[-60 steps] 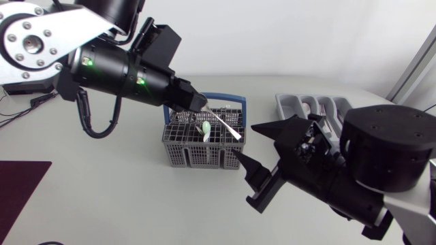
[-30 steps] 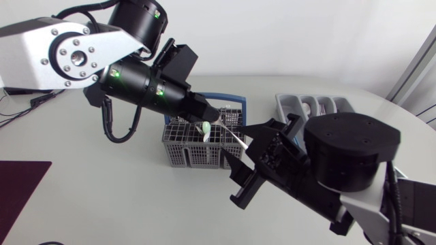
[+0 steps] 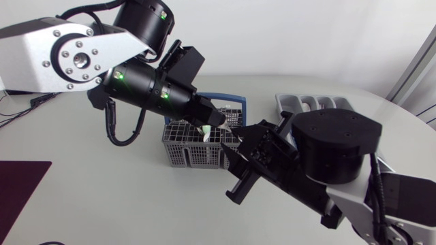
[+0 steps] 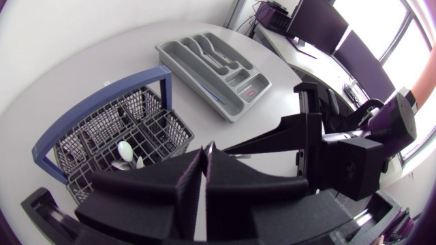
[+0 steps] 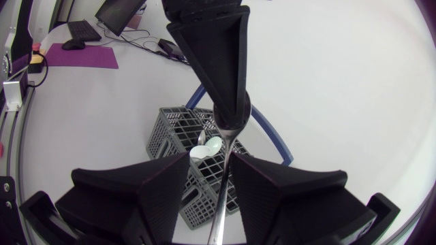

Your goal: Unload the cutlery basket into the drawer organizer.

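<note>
Above the grey cutlery basket, my left gripper is shut on one end of a long silver cutlery piece. The piece slants down between the fingers of my right gripper, which stand close around it. One finger lies against it and a narrow gap shows at the other. A white spoon and a pale green spoon stand in the basket. The grey drawer organizer lies behind my right arm.
The basket has a blue handle raised on its far side. A dark red mat lies at the table's front left corner. My right arm's bulky wrist hangs over the table's right half, hiding part of the organizer.
My left arm has carried the silver piece a little rightward and lower. My right gripper has moved left around the piece, and its fingers have narrowed.
</note>
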### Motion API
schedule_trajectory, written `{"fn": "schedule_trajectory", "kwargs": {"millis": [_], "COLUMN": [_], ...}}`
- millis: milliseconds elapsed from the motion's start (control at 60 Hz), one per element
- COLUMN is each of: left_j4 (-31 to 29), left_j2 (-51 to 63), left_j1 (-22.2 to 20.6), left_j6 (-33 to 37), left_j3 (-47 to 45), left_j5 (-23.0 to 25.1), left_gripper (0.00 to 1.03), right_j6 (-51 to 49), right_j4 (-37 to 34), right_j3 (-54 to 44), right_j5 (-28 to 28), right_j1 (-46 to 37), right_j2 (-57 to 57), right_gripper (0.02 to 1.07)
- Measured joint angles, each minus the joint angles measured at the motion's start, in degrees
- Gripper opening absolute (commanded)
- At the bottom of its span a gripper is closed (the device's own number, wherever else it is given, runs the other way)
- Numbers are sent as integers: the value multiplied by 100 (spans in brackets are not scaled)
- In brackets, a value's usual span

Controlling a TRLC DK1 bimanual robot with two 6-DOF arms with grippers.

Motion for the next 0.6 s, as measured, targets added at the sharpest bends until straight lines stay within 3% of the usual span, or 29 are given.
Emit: {"fn": "schedule_trajectory", "kwargs": {"millis": [150, 333, 600], "left_j4": [-24, -39, -44], "left_j2": [0, 0, 0], "left_j1": [-9, -37, -37], "left_j6": [0, 0, 0], "left_j3": [0, 0, 0], "left_j5": [0, -2, -2], "left_gripper": [12, 12, 12], "right_j6": [-2, -15, -17], "right_j4": [0, -2, -55], "right_j3": [0, 22, 164], "right_j5": [0, 0, 22], "right_j1": [-26, -103, -129], "right_j2": [0, 50, 155], "right_gripper": [38, 19, 12]}}
